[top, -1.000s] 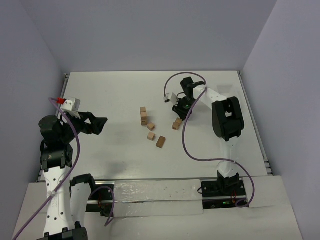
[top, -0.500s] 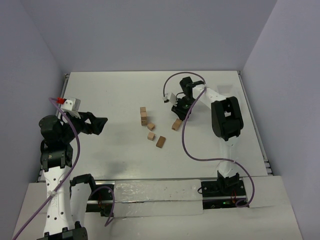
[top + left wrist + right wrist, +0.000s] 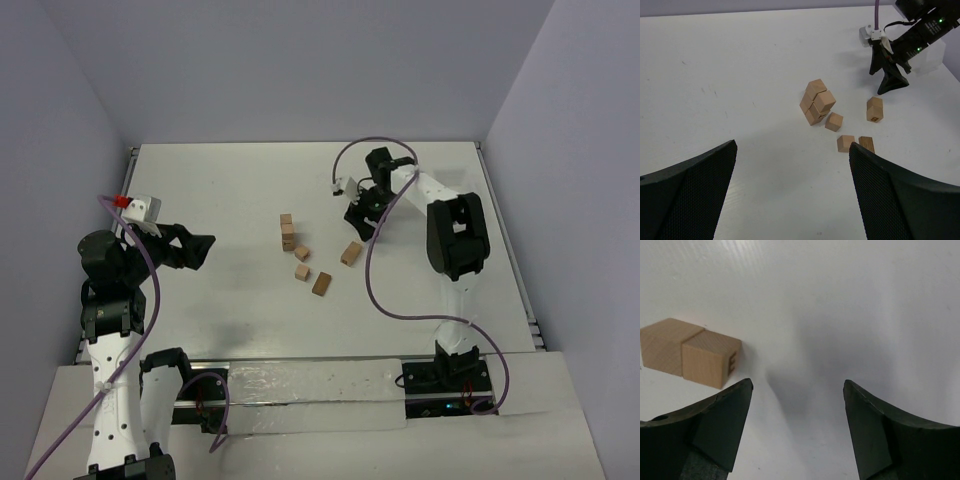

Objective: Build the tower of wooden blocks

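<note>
My right gripper [image 3: 797,407] has pulled back, jaws apart, from two abutting wood blocks [image 3: 690,359] that look like one from overhead; left gripper [image 3: 792,147] gapes too.

No legible text; only a small dark stamp [image 3: 733,361] on one wood block [image 3: 707,360].

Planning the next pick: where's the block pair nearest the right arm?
In the top view, right of centre, the block pair lies just below the right fingers.
</note>
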